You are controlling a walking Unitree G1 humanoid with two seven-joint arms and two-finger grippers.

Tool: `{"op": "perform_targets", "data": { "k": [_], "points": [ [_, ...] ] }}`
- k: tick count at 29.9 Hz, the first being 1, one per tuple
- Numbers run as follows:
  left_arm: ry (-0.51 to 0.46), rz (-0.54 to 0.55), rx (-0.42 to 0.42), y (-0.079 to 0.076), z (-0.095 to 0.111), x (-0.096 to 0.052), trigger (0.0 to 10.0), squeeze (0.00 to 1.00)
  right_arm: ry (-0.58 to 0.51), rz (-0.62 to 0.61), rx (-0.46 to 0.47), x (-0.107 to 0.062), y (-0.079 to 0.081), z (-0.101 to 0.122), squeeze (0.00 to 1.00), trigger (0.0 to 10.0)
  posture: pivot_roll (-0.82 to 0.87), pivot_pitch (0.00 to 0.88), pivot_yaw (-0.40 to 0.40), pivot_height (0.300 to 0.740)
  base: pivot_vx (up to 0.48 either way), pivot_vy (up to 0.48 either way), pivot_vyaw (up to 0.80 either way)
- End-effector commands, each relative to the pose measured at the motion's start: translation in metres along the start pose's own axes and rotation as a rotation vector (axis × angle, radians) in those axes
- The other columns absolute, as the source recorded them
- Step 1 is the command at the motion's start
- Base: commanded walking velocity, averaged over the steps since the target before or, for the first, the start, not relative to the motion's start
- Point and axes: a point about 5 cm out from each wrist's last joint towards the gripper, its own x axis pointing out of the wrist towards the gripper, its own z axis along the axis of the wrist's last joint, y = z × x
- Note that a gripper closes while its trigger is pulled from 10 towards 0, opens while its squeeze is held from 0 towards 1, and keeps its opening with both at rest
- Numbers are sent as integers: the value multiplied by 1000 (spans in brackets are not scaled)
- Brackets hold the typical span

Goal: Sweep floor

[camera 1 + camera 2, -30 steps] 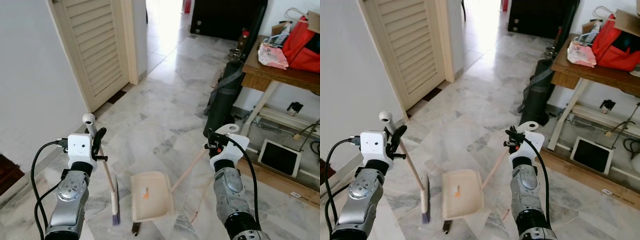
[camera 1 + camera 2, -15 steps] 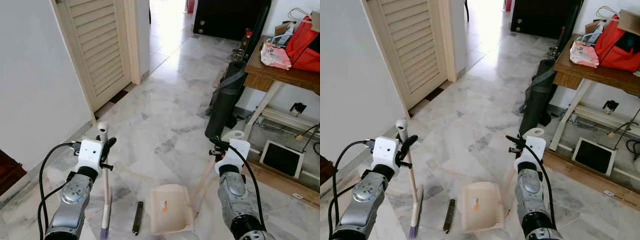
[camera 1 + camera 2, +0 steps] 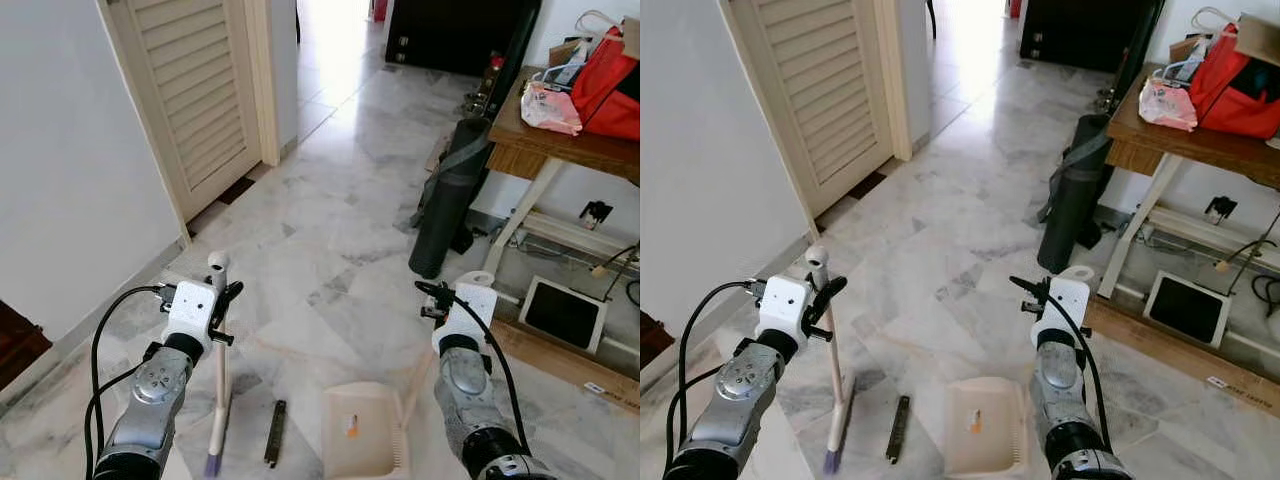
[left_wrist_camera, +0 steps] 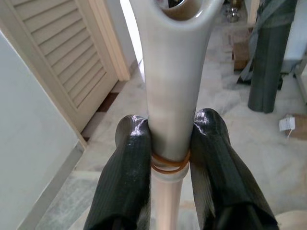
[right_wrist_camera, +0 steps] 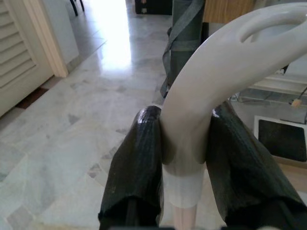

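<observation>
Right pincer [image 5: 184,143] grips dustpan [image 3: 362,443] (orange scrap [image 3: 351,431] inside).

Broom and dustpan on the marble floor
Upright pale broom [image 3: 219,395], purple bristles down; beige dustpan [image 3: 362,442] lies flat beside it.

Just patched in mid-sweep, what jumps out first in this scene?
The left gripper is shut on the broom handle, bristles on the marble floor at the robot's left. The right gripper is shut on the dustpan handle, with the cream dustpan flat on the floor ahead and a small orange scrap inside. A dark narrow object lies between broom and dustpan.
</observation>
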Motion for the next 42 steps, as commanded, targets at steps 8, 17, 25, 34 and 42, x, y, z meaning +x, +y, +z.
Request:
{"op": "perform_targets", "data": {
  "k": [8, 17, 25, 34, 42],
  "points": [
    [-34, -4, 33, 1, 3, 7, 10000, 0, 2, 47, -21, 0, 13, 0, 0, 10000, 53, 70, -18, 740, 0, 0, 0],
    [94, -67, 12, -12, -19, 10, 10000, 0, 37, 46, -13, -4, 15, -7, 0, 10000, 50, 70, -19, 740, 0, 0, 0],
    [165, -174, -19, -23, -32, 5, 10000, 0, 132, 41, 4, -12, 16, -24, 0, 10000, 54, 68, -18, 740, 0, 0, 0],
    [178, -211, -116, -21, -32, 9, 10000, 0, 177, 63, -8, -14, 23, -29, 0, 10000, 48, 58, -11, 740, 0, 0, 0],
    [174, -306, -369, -24, -25, 12, 10000, 0, 188, 66, -10, -13, 21, -29, 0, 10000, 45, 51, -17, 740, 0, 0, 0]
  ]
}}
